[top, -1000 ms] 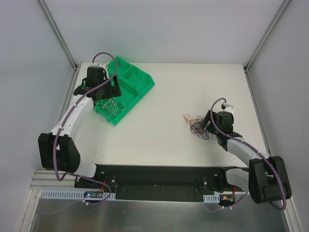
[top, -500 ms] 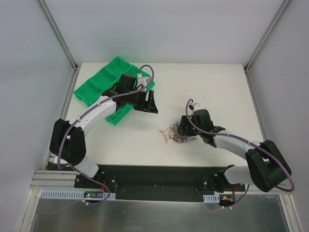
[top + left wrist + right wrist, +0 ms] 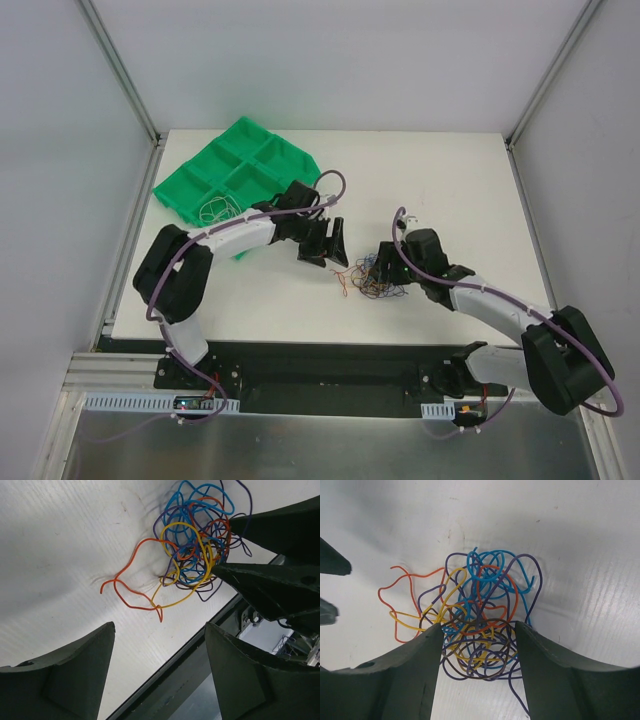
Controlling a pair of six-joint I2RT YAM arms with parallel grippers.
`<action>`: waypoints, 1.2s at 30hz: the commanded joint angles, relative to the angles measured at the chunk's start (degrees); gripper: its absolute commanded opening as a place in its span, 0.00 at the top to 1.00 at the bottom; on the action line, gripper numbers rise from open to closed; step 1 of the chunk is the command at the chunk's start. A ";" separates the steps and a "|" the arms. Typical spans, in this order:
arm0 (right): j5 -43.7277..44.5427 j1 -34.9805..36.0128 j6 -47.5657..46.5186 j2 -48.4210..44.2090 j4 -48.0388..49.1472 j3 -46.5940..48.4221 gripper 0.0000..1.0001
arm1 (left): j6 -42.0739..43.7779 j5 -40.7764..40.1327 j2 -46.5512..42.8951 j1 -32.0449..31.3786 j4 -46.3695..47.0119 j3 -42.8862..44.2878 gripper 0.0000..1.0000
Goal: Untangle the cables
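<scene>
No readable text, labels, brands or numbers in any view. Nothing legible on cables (image 3: 378, 278), green tray (image 3: 186, 190) or tabletop (image 3: 450, 180).

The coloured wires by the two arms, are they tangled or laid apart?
Tangled: the cables overlap in one knotted clump, with orange and yellow loops trailing out.

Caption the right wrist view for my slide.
Right gripper, jaws open, straddles the cable tangle on the white table.
</scene>
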 commanded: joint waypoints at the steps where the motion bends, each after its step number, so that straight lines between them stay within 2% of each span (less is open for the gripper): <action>1: 0.75 0.11 -1.17 -2.54 -1.30 0.58 0.38 | -4.98 -1.51 3.96 -1.43 2.21 0.19 0.30; 7: -0.47 0.02 -0.20 -3.51 0.89 -1.26 0.37 | -4.02 -3.97 6.07 -1.60 2.65 1.33 0.43; 14: -0.92 0.11 -1.34 -4.56 0.46 -2.49 0.37 | -3.31 -3.80 8.71 -1.69 2.65 2.21 0.44; 18: -0.48 0.11 -1.43 -5.35 0.10 -2.84 0.37 | -3.22 -2.48 9.77 -2.48 2.65 2.65 0.49; 21: -0.39 0.11 -1.00 -5.44 0.45 -3.28 0.35 | -3.13 -2.31 9.86 -3.27 2.57 2.39 0.64; 22: -0.74 0.20 -0.82 -5.27 0.72 -3.55 0.34 | -2.79 -2.13 9.68 -3.27 2.65 2.39 0.72; 27: -0.66 1.34 -1.26 -2.64 1.60 -3.11 0.24 | 0.64 -3.80 6.52 -3.27 2.65 2.39 0.99; 30: 0.92 2.22 -0.47 0.35 2.30 -2.32 0.23 | 3.01 -4.15 3.89 -3.27 2.65 2.48 1.00; 36: 10.49 2.92 3.22 3.17 1.34 -1.96 0.34 | 9.25 -7.31 -3.58 -3.27 2.57 2.21 1.00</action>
